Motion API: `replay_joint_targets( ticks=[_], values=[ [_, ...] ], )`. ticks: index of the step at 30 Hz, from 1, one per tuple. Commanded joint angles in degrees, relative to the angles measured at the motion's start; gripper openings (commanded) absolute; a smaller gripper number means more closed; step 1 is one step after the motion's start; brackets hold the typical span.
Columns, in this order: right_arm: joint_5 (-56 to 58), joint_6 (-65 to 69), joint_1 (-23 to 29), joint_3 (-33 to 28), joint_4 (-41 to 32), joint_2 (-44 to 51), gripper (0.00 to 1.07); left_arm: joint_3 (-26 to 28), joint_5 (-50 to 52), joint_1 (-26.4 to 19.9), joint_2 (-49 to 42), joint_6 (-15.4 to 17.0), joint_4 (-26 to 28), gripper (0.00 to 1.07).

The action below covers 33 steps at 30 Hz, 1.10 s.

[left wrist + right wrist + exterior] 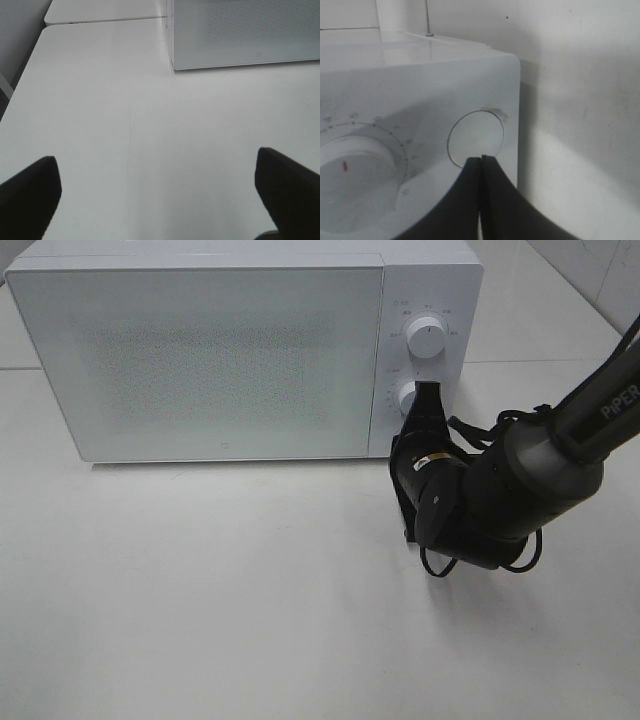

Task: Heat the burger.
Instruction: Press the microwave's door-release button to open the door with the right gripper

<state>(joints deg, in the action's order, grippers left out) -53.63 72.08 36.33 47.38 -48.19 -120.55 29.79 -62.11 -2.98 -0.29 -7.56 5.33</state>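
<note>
Operator: Burger, where is it?

Observer: Not in any view. The white tabletop (200, 620) carries none. The frosted door (200, 360) of the boxy white microwave oven (430, 280) at the tabletop's far edge is closed and can't be seen through. I'd guess the burger is inside, but can't confirm it.

Operator: And the grippers?

Observer: The black right gripper (481, 162) has its fingers clenched together on nothing. Its tips aim at a flat round white button (475, 135) near the panel's corner, beside the ticked white dial (350, 170). Whether they touch it or hang just short, I can't tell. The black left gripper (156, 165) is spread wide and empty over bare tabletop in front of the oven.

Operator: Which step?

Observer: Working the controls, I'd judge. Next comes a square, straight push on that button — a sideways slip would nudge the dial.
</note>
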Motion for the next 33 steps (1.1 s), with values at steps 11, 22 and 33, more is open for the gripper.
replay_joint_targets(
  ticks=[11, 22, 33],
  values=[
    [0.6, -1.0, -1.4, 1.3, 0.8, -1.5, 0.0, -0.2, 0.7, -0.1, -1.0, 0.2, 0.1, 0.98],
    [-0.6, -4.0, -2.1, 4.6, 0.5, -2.8, 0.0, -0.2, 0.7, -0.1, -1.0, 0.2, 0.1, 0.98],
    [-1.1, -4.4, -3.4, 5.7, 0.3, -2.9, 0.0, -0.2, 0.7, -0.1, -1.0, 0.2, 0.1, 0.98]
  ],
)
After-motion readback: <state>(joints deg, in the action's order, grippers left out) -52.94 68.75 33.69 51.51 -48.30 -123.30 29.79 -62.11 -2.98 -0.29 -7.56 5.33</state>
